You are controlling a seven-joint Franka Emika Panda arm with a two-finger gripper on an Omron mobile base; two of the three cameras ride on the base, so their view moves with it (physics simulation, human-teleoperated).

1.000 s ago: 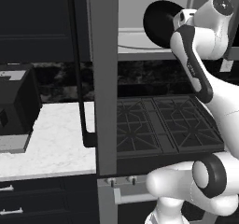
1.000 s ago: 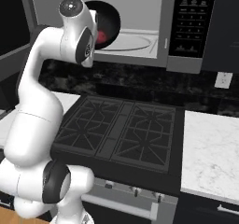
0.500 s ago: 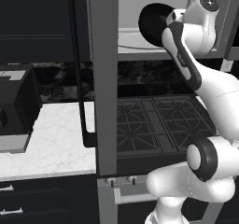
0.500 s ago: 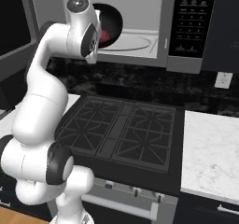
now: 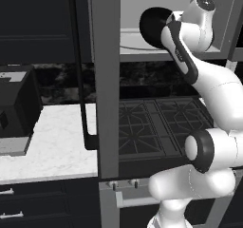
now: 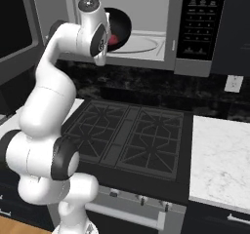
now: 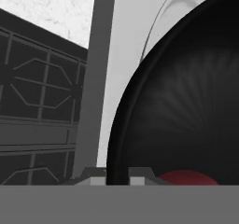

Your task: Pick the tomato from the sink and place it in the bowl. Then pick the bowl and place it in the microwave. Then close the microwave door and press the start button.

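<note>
Now bowl (image 7: pixel 186 101) rim between fingers (image 7: pixel 140 177)

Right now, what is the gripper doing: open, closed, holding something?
Gripper: closed on the rim of the bowl, with the tomato inside it.

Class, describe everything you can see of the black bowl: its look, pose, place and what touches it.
The bowl is round, shallow and matt black, with faint radial shading inside. It is tipped steeply on edge, its hollow facing the right base camera, at the open mouth of the microwave, above the pale interior floor. The tomato lies inside, against its lower wall. The gripper is shut on its rim.
</note>
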